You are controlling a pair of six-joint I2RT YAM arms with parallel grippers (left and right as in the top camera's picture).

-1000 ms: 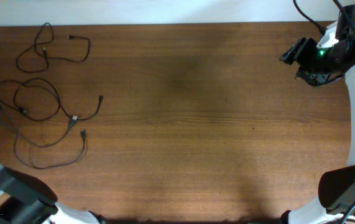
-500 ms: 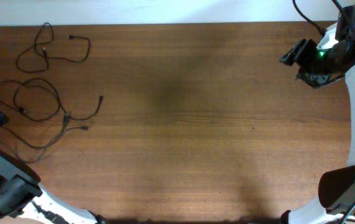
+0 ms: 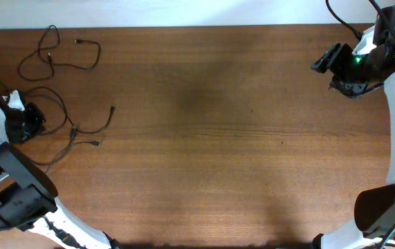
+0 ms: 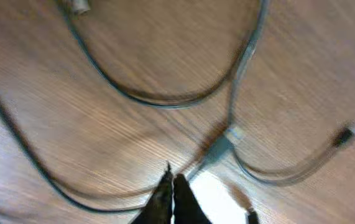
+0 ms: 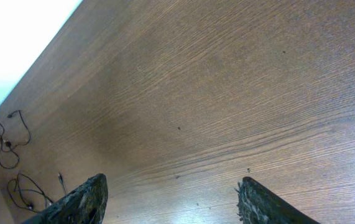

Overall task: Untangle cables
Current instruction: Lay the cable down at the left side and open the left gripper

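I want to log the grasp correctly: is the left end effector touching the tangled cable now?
Cannot tell. In the blurred left wrist view the left end effector is shut right beside the tangled cable, but whether they meet is unclear.

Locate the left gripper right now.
Overhead view: the left gripper sits at the far left edge of the table, over the lower cable tangle, below the separate looped cable in the top-left corner.

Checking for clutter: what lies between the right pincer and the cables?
Nothing but bare wooden table between the right pincer and the cables, shown in the overhead view.
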